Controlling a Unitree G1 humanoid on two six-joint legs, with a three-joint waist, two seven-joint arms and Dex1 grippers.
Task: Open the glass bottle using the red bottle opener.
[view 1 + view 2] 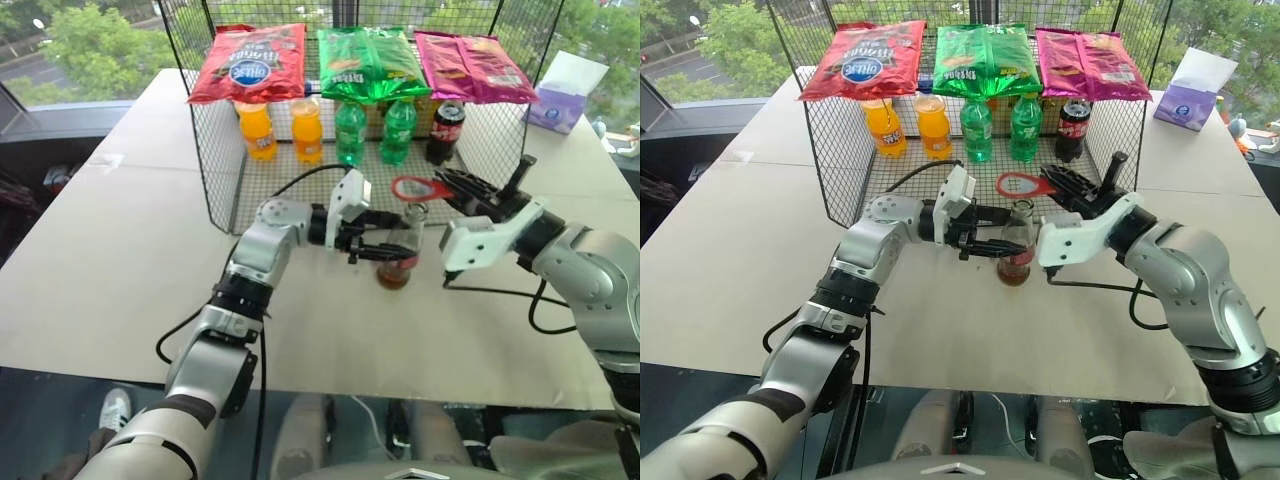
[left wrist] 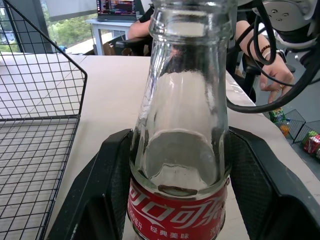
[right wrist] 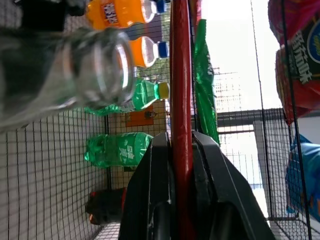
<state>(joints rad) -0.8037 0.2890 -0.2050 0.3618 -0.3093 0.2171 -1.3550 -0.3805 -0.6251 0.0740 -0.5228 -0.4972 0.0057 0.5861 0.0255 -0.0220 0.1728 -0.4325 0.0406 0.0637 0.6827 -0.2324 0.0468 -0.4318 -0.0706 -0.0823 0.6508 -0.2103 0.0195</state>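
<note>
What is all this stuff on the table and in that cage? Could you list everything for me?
glass bottle: one, clear, red label, on the table, held by the left gripper
red bottle opener: one, above the bottle's mouth, held by the right gripper
wire basket: one, black, behind the bottle
chip bags: three, red, green, pink, atop the basket
orange bottles: two, inside
green bottles: two, inside
cola bottle: one, dark, inside
tissue box: one, purple, far right
left gripper: black
right gripper: black

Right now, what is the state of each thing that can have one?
glass bottle: upright on the table, no cap on its mouth, gripped at the body.
red bottle opener: held level above the bottle's mouth.
left gripper: shut on the bottle.
right gripper: shut on the opener's handle.
</note>
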